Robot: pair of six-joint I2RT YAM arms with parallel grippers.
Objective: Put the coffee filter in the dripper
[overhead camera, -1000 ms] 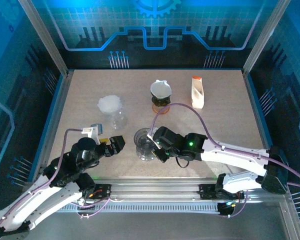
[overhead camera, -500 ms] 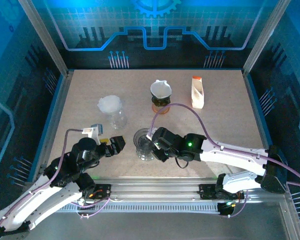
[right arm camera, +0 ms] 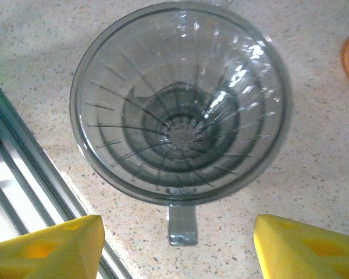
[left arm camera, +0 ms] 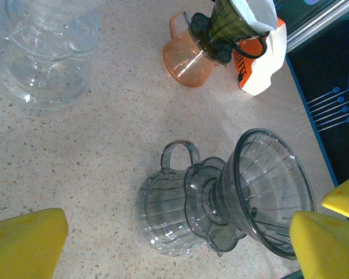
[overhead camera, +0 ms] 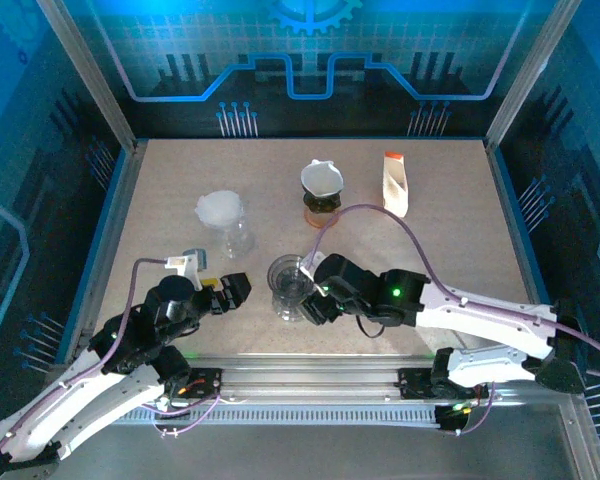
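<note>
An empty clear dripper (overhead camera: 285,273) sits on a clear glass server (left arm camera: 163,215) near the table's front middle. In the right wrist view I look straight down into the dripper (right arm camera: 180,99); its small handle tab lies between my fingers, untouched. My right gripper (overhead camera: 311,295) (right arm camera: 177,247) is open just right of it. My left gripper (overhead camera: 234,290) (left arm camera: 174,250) is open to the left, facing the tilted-looking dripper (left arm camera: 273,186). A white coffee filter (overhead camera: 321,177) (left arm camera: 256,11) rests in a dark dripper at the back.
The dark dripper (left arm camera: 227,26) stands on an orange server (overhead camera: 322,212) (left arm camera: 186,58). A white pouch (overhead camera: 395,185) stands right of it. A second clear dripper with whitish contents (overhead camera: 221,209) tops a clear carafe (overhead camera: 237,240) at the left. A metal rail (right arm camera: 29,174) runs along the table's front edge.
My right gripper has opened and let go of the clear dripper's handle, drawing back slightly upward. The dripper stays on its server. The left arm has not moved.
</note>
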